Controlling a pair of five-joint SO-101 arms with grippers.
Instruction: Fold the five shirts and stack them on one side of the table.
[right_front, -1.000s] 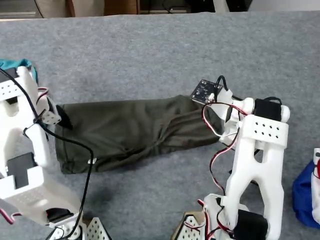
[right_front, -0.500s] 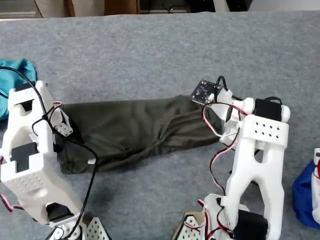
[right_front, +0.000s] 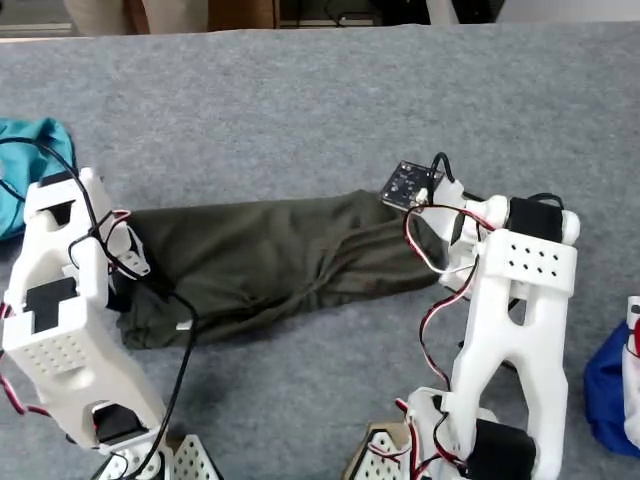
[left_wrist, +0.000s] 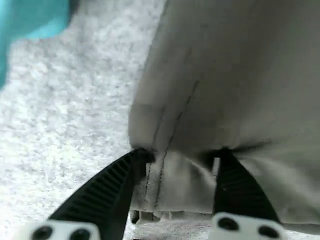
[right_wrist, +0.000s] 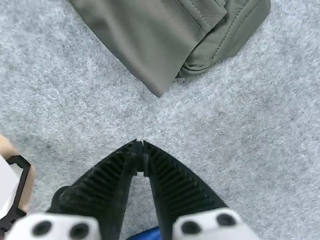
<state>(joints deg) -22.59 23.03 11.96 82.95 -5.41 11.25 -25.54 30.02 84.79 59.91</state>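
The left fingers (left_wrist: 112, 187) stand spread on either side of the doubled hem of the long olive-green cotton shirt (right_front: 270, 260), with cloth between them but not yet pinched. The right fingers (right_wrist: 117, 175) are pressed together on nothing, above bare counter just beside the shirt's right end. The shirt lies stretched left to right across the middle of the grey felt-covered counter (right_front: 300, 120), partly folded and creased.

Within the last second the left arm has come down onto the shirt's left end. The right arm has kept still and the shirt has barely shifted. It looks like a grasp being set up for the next fold.

In the high view the left arm covers the hem and the right arm hides the shirt's right corner. A teal cloth (right_front: 25, 160) at far left and a blue cloth (right_front: 605, 385) at near right are cut off by the frame, so their folding cannot be judged.
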